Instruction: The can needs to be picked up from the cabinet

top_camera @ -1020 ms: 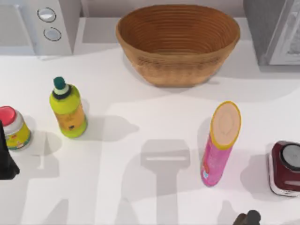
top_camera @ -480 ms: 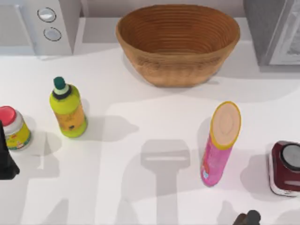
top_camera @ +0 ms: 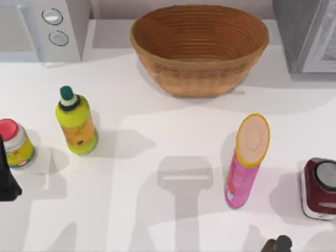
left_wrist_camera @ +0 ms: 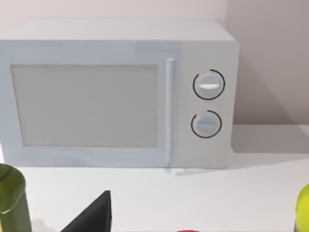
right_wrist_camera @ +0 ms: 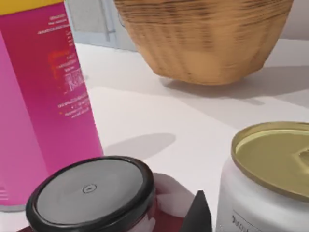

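Note:
A white can point(right_wrist_camera: 270, 183) with a gold pull-tab lid stands on the white surface, close in front of my right wrist camera. It is beside a red jar point(right_wrist_camera: 91, 193) with a black lid. A black part of my right gripper point(right_wrist_camera: 200, 215) shows low between the two, touching neither. From above, the right gripper point(top_camera: 277, 244) sits at the table's front edge, left of the red jar point(top_camera: 320, 189). My left gripper point(top_camera: 6, 178) is parked at the left edge, next to a small red-lidded jar point(top_camera: 16, 143).
A tall pink tube point(top_camera: 245, 163) with a tan lid stands right of centre. A yellow-green bottle point(top_camera: 76, 122) is at the left and a wicker basket point(top_camera: 199, 47) at the back. A microwave point(top_camera: 44, 29) fills the back left corner, a grey cabinet point(top_camera: 304, 37) the back right.

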### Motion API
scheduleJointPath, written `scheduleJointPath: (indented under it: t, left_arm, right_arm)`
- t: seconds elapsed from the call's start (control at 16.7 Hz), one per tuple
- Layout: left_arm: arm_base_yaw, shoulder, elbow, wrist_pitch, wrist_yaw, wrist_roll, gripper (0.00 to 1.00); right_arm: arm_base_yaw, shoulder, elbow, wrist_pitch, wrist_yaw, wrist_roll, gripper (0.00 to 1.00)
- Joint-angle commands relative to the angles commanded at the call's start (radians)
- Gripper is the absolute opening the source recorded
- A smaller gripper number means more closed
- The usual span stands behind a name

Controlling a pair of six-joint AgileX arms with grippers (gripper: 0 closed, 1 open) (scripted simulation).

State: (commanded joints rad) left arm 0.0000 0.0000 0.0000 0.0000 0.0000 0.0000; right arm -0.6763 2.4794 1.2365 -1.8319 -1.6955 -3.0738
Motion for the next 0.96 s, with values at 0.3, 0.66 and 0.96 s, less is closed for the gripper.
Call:
scheduleJointPath:
  t: [0.3, 0.66, 0.96]
  left_arm:
    - [0.0, 0.0, 0.0, 0.0, 0.0, 0.0, 1.0]
    - [0.0, 0.0, 0.0, 0.0, 0.0, 0.0, 1.0]
    - [0.0, 0.0, 0.0, 0.0, 0.0, 0.0, 1.0]
  right_arm:
    - [0.0, 0.0, 0.0, 0.0, 0.0, 0.0, 0.6]
    - [0.0, 0.0, 0.0, 0.0, 0.0, 0.0, 1.0]
    - [0.0, 0.0, 0.0, 0.0, 0.0, 0.0, 1.0]
